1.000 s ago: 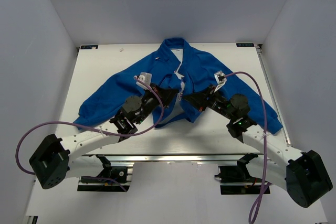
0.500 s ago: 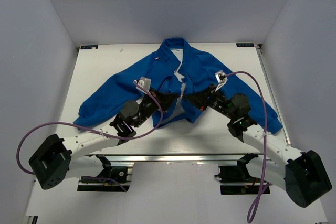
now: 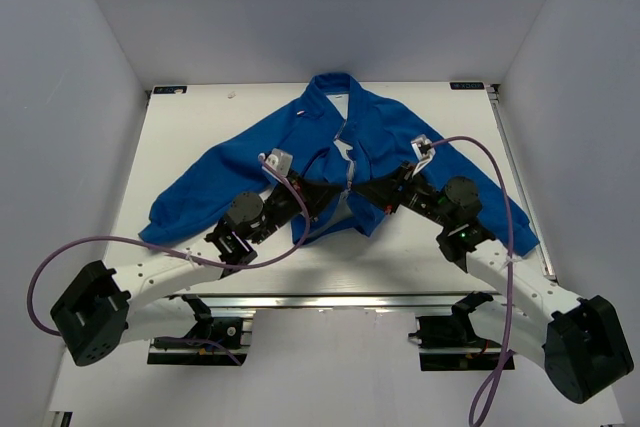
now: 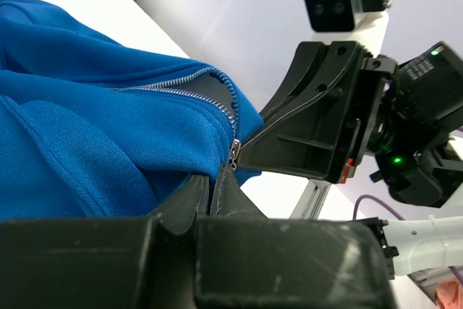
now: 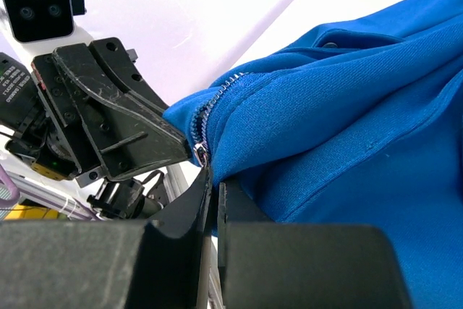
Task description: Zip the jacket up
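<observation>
Fabric of the jacket (image 3: 250,152) is lying spread on the table (image 3: 200,107), with the collar (image 3: 335,82) at the far side and the hem (image 3: 372,227) toward the arm bases. The zipper (image 3: 343,137) is running down the middle, so its long axis is pointing straight away from the robot. Its two sides are standing apart above the bottom end.

The left gripper (image 3: 333,190) and the right gripper (image 3: 362,190) are meeting at this bottom end, one from each side, tips almost touching. Neither arm is nearer than the other. In the left wrist view its fingers (image 4: 181,204) are pressing together to a narrow slit on the blue cloth, and the slider (image 4: 233,151) is sitting just above the tips. In the right wrist view the fingers (image 5: 181,204) are also closing to a thin gap on the jacket edge, right under the same slider. I cannot tell which pincer is really holding the pull tab and which only the cloth.

I think the coming move is depending on this direction: the slider needs to travel from the pincers toward the collar, along the teeth, while the other pincer is anchoring the hem. If the pull is going sideways, the slider is probably going to jam.
</observation>
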Robot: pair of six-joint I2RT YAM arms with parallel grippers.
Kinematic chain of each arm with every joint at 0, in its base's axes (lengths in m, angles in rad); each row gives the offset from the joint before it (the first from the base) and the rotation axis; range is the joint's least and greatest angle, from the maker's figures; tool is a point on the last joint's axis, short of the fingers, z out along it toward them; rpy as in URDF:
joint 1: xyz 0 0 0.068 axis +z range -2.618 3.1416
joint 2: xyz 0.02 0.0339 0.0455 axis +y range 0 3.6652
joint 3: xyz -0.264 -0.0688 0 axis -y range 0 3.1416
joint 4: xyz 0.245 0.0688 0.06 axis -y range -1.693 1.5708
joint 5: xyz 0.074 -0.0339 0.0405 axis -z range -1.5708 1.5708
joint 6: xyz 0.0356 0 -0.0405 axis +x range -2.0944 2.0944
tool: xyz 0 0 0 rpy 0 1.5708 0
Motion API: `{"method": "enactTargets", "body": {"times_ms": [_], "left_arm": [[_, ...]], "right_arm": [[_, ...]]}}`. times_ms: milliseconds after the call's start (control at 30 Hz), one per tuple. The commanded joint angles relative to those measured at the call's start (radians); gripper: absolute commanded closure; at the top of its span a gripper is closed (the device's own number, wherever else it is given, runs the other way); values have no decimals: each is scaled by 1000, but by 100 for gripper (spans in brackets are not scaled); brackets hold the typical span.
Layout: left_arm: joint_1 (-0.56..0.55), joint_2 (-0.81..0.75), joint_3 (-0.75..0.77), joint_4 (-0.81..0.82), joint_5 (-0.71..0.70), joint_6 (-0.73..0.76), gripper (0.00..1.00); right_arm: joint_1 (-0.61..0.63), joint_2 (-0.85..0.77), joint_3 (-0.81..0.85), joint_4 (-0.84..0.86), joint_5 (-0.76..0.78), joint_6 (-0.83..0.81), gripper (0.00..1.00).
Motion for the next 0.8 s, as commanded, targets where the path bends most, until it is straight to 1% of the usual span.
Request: {"method": "enactTargets", "body": {"times_ms": [0,167,267,333,467,567,700,733,767], "left_arm": [[-9,-31,39,-78,65,22,100],[-9,-16,50,-181,92,37,100],[-9,-32,10,-184,152,42,100],[-9,-46,-11,-190,168,32,100],[-9,-39,-14,-300,198,49,100],[-11,-74,-57,-311,218,55,100],[-12,-105,-50,-443,163,74,100],[-12,-108,-50,-452,149,68,100],[-12,-108,-45,-463,131,59,100]], "right_arm": [[-17,-38,51,57,19,-21,100],[-20,-38,97,11,40,-13,100],[-24,-31,132,-21,53,-16,100],[-29,-20,141,-39,54,-25,100],[-56,-6,175,-44,41,10,100],[-70,-5,195,-104,43,20,100],[-87,-17,184,-125,28,37,100],[-87,-20,183,-136,25,37,100],[-87,-21,186,-191,4,31,100]]}}
